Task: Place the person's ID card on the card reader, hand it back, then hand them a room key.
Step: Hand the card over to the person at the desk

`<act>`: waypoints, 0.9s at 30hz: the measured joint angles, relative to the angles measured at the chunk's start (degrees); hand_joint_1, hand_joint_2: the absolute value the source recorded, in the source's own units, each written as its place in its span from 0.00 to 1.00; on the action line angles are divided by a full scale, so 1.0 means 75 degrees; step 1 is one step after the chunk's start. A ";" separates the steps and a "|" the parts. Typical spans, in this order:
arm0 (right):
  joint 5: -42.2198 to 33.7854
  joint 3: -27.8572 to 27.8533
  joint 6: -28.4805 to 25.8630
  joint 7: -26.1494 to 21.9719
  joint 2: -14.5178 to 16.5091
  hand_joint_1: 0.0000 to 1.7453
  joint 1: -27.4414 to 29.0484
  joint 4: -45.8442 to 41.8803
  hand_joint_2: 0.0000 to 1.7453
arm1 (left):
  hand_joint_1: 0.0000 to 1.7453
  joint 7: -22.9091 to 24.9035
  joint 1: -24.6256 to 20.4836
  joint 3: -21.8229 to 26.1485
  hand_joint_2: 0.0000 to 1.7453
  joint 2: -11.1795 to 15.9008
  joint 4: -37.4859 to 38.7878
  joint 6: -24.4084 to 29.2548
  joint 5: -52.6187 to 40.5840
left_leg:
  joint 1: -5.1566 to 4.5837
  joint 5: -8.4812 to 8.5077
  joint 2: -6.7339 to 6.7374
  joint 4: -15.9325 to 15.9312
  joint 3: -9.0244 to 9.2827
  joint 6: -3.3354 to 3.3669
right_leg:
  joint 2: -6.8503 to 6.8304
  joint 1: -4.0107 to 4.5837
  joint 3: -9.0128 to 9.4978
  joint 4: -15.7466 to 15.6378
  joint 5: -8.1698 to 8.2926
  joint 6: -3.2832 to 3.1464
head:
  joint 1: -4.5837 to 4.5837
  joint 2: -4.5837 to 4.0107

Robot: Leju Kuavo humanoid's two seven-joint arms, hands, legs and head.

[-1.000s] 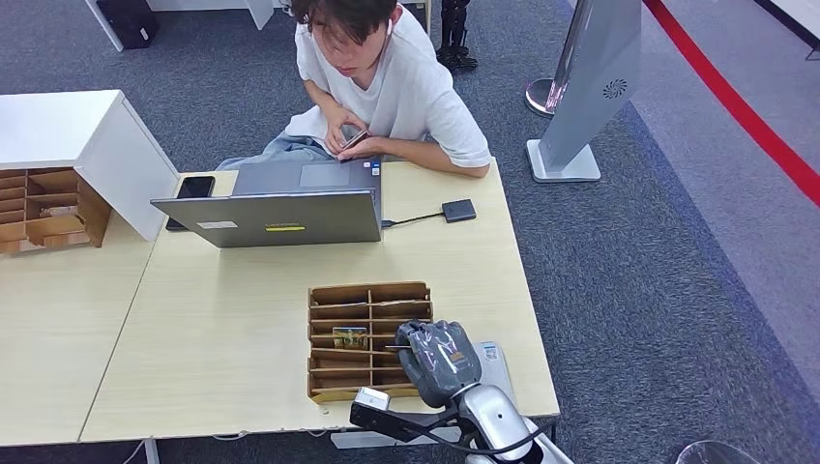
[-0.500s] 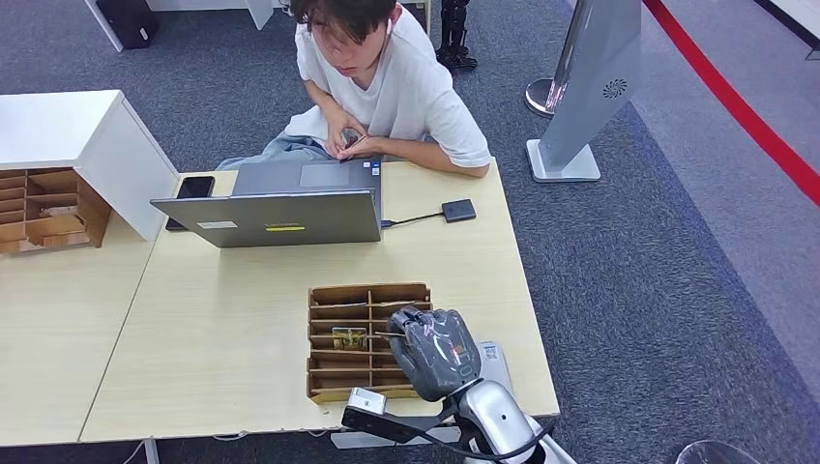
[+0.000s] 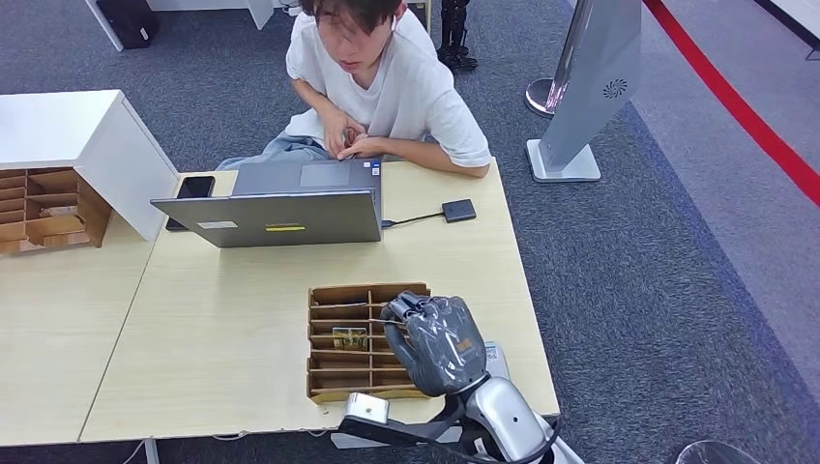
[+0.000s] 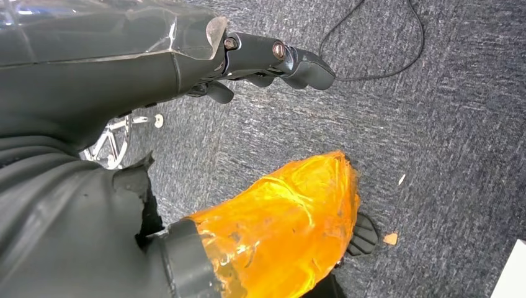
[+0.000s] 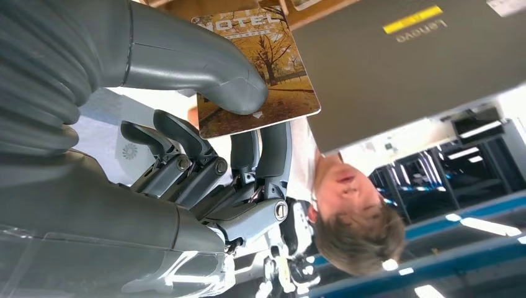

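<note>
Your right hand (image 3: 437, 343) has lifted off the wooden tray (image 3: 334, 340) in the last second, its thumb and fingers pinching the key card (image 5: 260, 68). You look set to pass it on. The laptop (image 3: 276, 217) stands between you and the person (image 3: 382, 82); go around by the bare table (image 3: 464, 266) on the right. The left hand (image 4: 248, 62) hangs with fingers loose, holding nothing.

A mock hotel front desk in an office hall: grey carpet (image 3: 667, 290), a laptop (image 3: 276, 215) on the pale desk (image 3: 222, 319), a barrier post (image 3: 543, 95) at 1 o'clock.
</note>
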 joint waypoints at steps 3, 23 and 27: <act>-0.0034 0.0013 -0.0114 -0.0079 -0.0021 1.00 0.0004 -0.0189 1.00 | 0.00 0.0000 0.0001 0.0026 0.00 -0.0001 0.0000 0.0005 0.0038 | 0.0000 0.0000 0.0000 0.0000 0.0000 0.0000 | 0.0000 0.0000 0.0000 0.0000 0.0000 0.0000 | 0.0001 0.0000; -0.0145 0.0050 -0.0353 -0.0324 -0.0095 1.00 0.0020 -0.0842 1.00 | 0.00 0.0000 0.0017 0.0231 0.00 -0.0062 -0.0003 0.0006 0.0085 | 0.0000 0.0000 0.0000 0.0000 0.0000 0.0000 | 0.0000 0.0000 0.0000 0.0000 0.0000 0.0000 | -0.0001 0.0000; -0.0145 0.0050 -0.0353 -0.0324 -0.0105 1.00 0.0021 -0.0843 1.00 | 0.00 0.0000 0.0017 0.0234 0.00 -0.0062 -0.0003 0.0006 0.0085 | 0.0000 0.0000 0.0000 0.0000 0.0000 0.0000 | 0.0000 0.0000 0.0000 0.0000 0.0000 0.0000 | 0.0001 0.0000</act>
